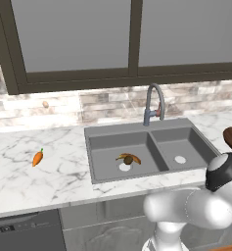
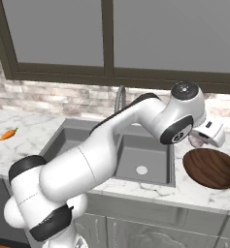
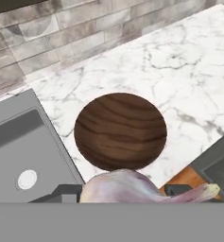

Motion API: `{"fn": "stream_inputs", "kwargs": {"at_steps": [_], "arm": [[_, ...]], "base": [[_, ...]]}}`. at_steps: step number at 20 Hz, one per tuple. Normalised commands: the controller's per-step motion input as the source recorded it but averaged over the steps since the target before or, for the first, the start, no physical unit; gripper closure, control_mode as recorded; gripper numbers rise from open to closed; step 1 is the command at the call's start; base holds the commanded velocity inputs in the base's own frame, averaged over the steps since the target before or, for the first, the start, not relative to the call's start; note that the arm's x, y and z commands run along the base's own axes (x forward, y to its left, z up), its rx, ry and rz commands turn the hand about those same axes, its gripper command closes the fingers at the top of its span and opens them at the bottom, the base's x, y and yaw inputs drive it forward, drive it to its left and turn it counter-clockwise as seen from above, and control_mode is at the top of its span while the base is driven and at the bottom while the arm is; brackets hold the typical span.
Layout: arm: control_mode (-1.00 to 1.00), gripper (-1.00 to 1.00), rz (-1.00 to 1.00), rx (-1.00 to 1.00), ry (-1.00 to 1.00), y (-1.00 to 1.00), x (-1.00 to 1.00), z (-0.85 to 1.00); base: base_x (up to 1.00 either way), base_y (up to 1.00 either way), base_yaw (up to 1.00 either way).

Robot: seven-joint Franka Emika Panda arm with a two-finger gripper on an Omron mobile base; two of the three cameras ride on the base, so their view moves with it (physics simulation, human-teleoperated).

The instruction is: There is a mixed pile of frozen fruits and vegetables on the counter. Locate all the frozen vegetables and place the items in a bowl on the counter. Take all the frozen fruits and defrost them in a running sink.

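Evidently the jaws gripped the bulb (image 3: 127, 186) short of the bowl (image 3: 120, 130); released early, it could miss the rim and roll along the bench (image 3: 189, 75) toward the sink (image 3: 19, 146)

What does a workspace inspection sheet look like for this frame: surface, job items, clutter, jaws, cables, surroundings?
Surface: white marble counter with grey veins, dark double sink set into it.
Job's things: carrot lies alone on the counter left of the sink; banana and kiwi sit in the left basin near its drain; wooden bowl right of the sink holds nothing; pinkish-white bulb is in the gripper, near the bowl's edge.
Clutter: nothing seen.
Grippers: jaws closed on the bulb.
Cables: nothing seen.
Surroundings: gooseneck tap, no water visible; stone-tile backsplash; dark-framed windows above.
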Motion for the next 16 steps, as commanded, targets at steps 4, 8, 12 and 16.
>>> {"fn": "stream_inputs", "kwargs": {"at_steps": [4,8,12,16], "arm": [[-1.00,1.00,0.00,0.00,0.07,-0.12,0.29,-0.12],[-1.00,1.00,0.00,0.00,0.06,-0.10,0.30,-0.17],[-1.00,1.00,0.01,0.00,0.03,-0.19,0.21,-0.20],[-1.00,1.00,0.04,0.00,0.00,-0.30,0.10,-0.24]], "base": [[0.00,0.00,0.00],[0.00,0.00,0.00],[0.00,0.00,0.00],[0.00,0.00,0.00]]}}
